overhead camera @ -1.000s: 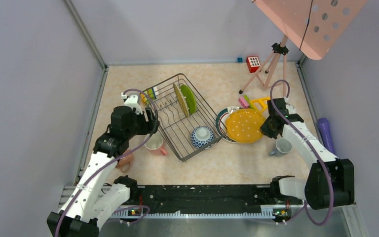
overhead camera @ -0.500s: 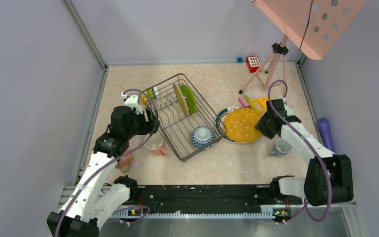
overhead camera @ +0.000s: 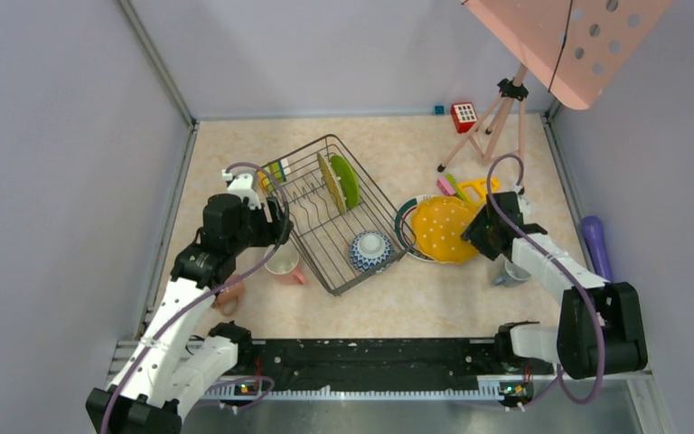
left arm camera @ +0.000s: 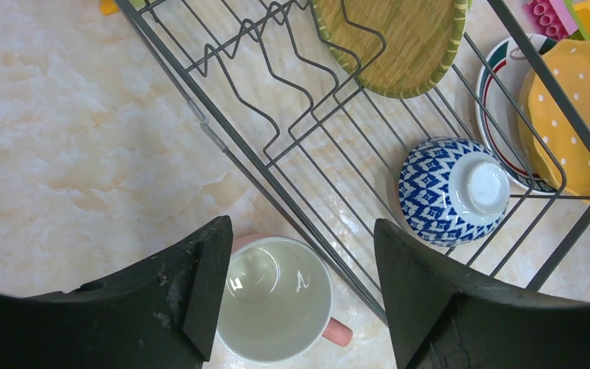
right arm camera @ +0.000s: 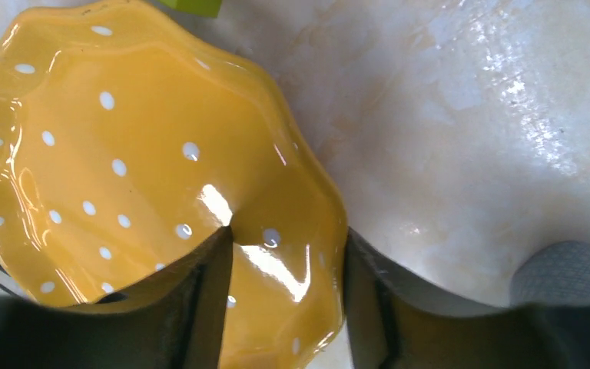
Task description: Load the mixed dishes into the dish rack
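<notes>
The dish rack (overhead camera: 318, 237) sits mid-table. The lime green plate (overhead camera: 348, 180) stands in a slot, and the blue-white bowl (overhead camera: 370, 249) lies upside down inside. My right gripper (overhead camera: 477, 233) is closing on the right rim of the yellow-orange dotted plate (overhead camera: 441, 228), which lies over the white plate (overhead camera: 406, 217). In the right wrist view my gripper (right arm camera: 288, 261) straddles the dotted plate's rim (right arm camera: 123, 154). My left gripper (overhead camera: 276, 231) is open above a pink mug (overhead camera: 282, 265); the mug (left arm camera: 276, 307) stands beside the rack wire (left arm camera: 230, 146). A second pink mug (overhead camera: 229, 296) and the grey-blue mug (overhead camera: 513, 269) stand on the table.
Toy blocks (overhead camera: 459, 187) lie behind the plates. A pink tripod (overhead camera: 497, 117) and a red block (overhead camera: 464, 115) stand at the back right. A purple object (overhead camera: 595, 244) lies by the right wall. Walls close in the left, back and right.
My right gripper has moved a little lower; the dotted plate has hardly moved. The left arm has not moved.
</notes>
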`<move>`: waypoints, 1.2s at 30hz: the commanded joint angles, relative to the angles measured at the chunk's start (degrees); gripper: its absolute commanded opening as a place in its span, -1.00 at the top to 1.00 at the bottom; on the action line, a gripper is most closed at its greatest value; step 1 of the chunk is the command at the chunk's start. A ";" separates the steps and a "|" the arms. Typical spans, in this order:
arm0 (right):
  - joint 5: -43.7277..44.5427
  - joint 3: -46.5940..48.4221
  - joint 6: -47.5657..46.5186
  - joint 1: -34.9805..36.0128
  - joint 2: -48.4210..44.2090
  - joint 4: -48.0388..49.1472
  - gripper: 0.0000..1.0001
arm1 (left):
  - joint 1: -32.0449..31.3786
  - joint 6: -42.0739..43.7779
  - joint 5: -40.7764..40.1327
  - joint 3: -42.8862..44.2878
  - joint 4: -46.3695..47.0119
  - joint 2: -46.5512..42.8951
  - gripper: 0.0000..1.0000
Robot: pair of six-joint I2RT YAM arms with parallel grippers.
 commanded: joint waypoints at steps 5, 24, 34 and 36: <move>1.88 -1.47 0.96 -0.54 -6.19 2.94 0.67 | 0.31 0.35 -0.42 -0.11 2.07 -0.76 -0.47; 3.25 9.19 -9.73 -0.51 -17.36 -0.77 1.00 | 0.28 0.42 -0.25 -0.04 1.99 -0.99 -0.47; 6.70 25.47 -17.26 1.46 -15.99 -4.25 1.00 | 0.28 0.53 0.11 0.03 1.90 -0.96 -0.47; 9.67 29.30 -18.57 4.99 -14.81 -4.96 1.00 | 0.28 0.53 0.02 0.08 1.89 -0.96 -0.47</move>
